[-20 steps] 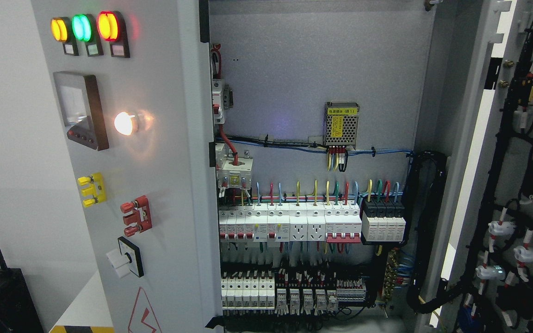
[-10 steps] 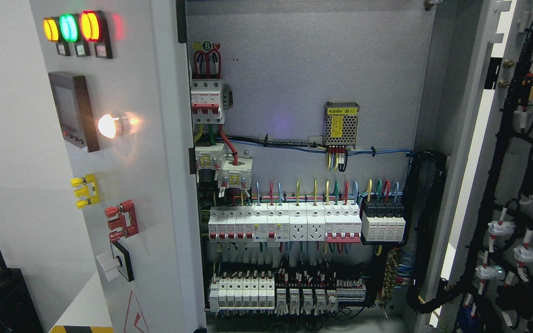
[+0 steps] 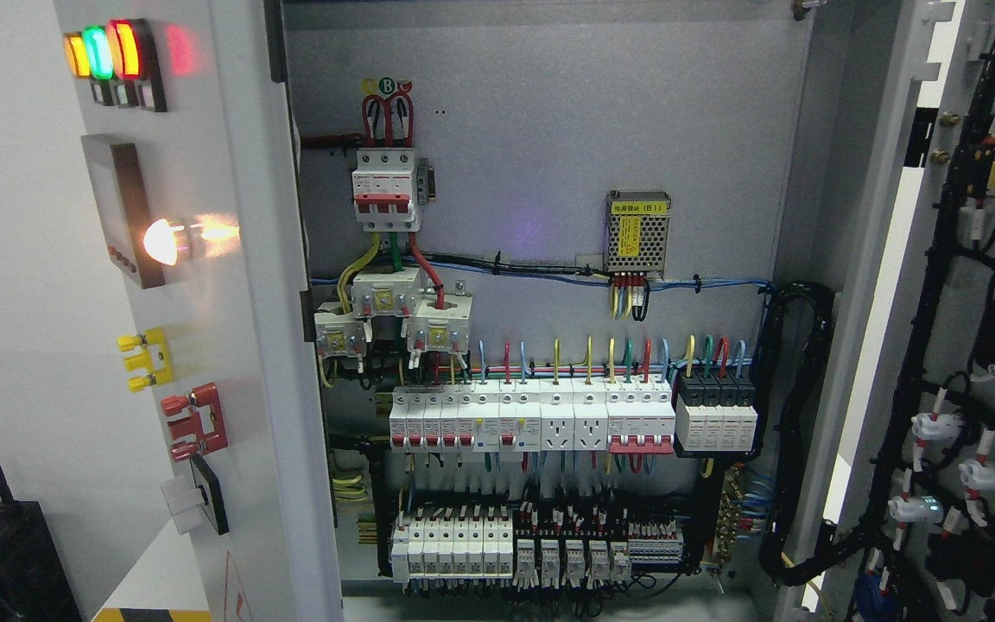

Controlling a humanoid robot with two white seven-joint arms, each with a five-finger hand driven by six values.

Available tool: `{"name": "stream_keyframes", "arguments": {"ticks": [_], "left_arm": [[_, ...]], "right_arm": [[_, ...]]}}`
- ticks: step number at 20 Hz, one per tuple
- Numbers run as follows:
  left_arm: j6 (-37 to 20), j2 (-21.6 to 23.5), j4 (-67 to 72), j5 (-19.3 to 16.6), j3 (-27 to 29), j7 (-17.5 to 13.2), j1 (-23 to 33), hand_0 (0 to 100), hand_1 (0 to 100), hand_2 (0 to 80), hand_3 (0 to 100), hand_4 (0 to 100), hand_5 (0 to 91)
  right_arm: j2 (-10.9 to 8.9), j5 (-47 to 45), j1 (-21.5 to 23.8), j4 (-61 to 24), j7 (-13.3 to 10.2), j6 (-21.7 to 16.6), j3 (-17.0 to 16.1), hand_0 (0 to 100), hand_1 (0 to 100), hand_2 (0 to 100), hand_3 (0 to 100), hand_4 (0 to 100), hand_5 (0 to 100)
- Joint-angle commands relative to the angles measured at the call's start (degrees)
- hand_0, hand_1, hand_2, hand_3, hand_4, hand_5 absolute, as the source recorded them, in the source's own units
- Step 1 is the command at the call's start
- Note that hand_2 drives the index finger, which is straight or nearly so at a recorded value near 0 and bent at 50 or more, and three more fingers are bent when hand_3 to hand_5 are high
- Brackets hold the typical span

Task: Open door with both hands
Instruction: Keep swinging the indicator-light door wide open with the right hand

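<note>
Two doors (image 3: pixel 230 345) stand open beside wired breakers (image 3: pixel 497 419).

Grey door (image 3: pixel 230 345) bears amber, green, red lamps (image 3: pixel 104 52); yellow-labelled power supply (image 3: pixel 636 231).

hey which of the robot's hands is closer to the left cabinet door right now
Neither can be called: no robot hand or arm shows in the head view. The left door stands swung open at the picture's left, the right door open at the right, with nothing touching either.

Single head view, close, facing open cabinet interior (image 3: pixel 549 130) head-on.
</note>
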Motion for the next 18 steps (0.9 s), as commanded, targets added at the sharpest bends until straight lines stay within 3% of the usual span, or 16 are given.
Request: {"name": "stream_keyframes", "arguments": {"ticks": [1, 6, 9, 18], "left_arm": [[0.01, -1.49, 0.00, 0.00, -0.87, -0.01, 0.00, 0, 0, 0.0, 0, 0, 0.0], [0.01, -1.49, 0.00, 0.00, -0.96, -0.01, 0.00, 0, 0, 0.0, 0, 0, 0.0], [0.01, -1.49, 0.00, 0.00, -0.96, 0.07, 0.00, 0, 0, 0.0, 0, 0, 0.0], [-0.08, -1.49, 0.00, 0.00, -0.87, -0.01, 0.00, 0, 0, 0.0, 0, 0, 0.0]], "right_arm": [[-0.28, 0.14, -0.05, -0.60, -0.38, 0.07, 1.90, 38, 0, 0, 0, 0, 0], [-0.19, 0.31, -0.05, -0.60, -0.73, -0.01, 2.25, 38, 0, 0, 0, 0, 0], [0.43, 0.40, -0.14, -0.60, -2.13, -0.02, 2.34, 38, 0, 0, 0, 0, 0], [1.40, 0.58, -0.41, -0.60, -2.22, -0.01, 3.92, 38, 0, 0, 0, 0, 0]]}}
